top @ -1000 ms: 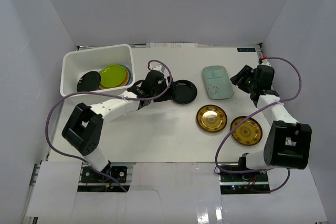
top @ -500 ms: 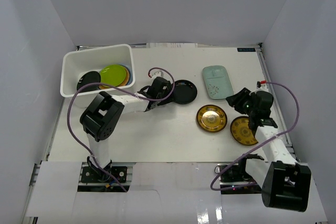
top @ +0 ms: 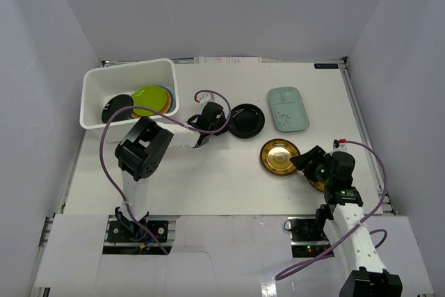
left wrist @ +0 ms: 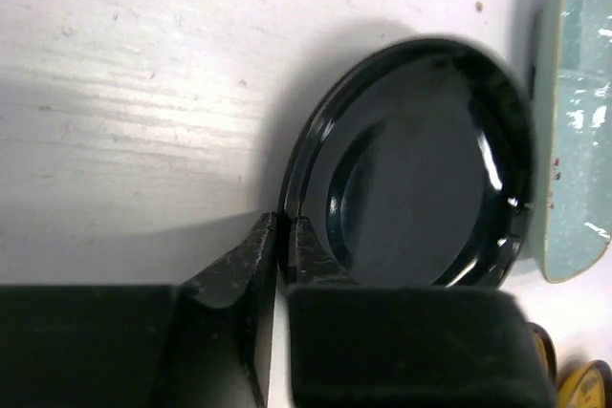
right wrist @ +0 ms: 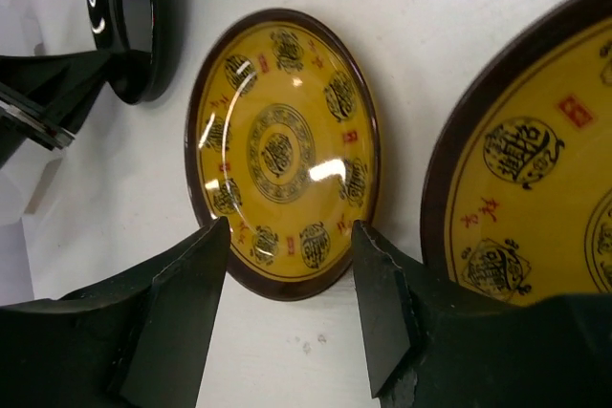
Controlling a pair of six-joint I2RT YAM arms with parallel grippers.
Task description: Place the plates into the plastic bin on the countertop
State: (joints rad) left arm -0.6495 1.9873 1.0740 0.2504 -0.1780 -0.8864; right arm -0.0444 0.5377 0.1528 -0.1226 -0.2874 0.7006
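Left gripper (left wrist: pixel 284 236) is clenched on the left rim of the black plate (left wrist: pixel 421 179), just right of the plastic bin (top: pixel 94 81). Bare countertop (top: pixel 208 179) lies nearer. Right gripper (right wrist: pixel 289 236) stands spread at the edge of the left gold plate (right wrist: pixel 282 155), having withdrawn from beside the mint plate (top: pixel 287 108).

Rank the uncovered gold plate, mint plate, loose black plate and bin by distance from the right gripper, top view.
From the right gripper:
1. gold plate, at its fingertips
2. mint plate, behind it
3. black plate, mid-table, further left
4. bin, back-left corner
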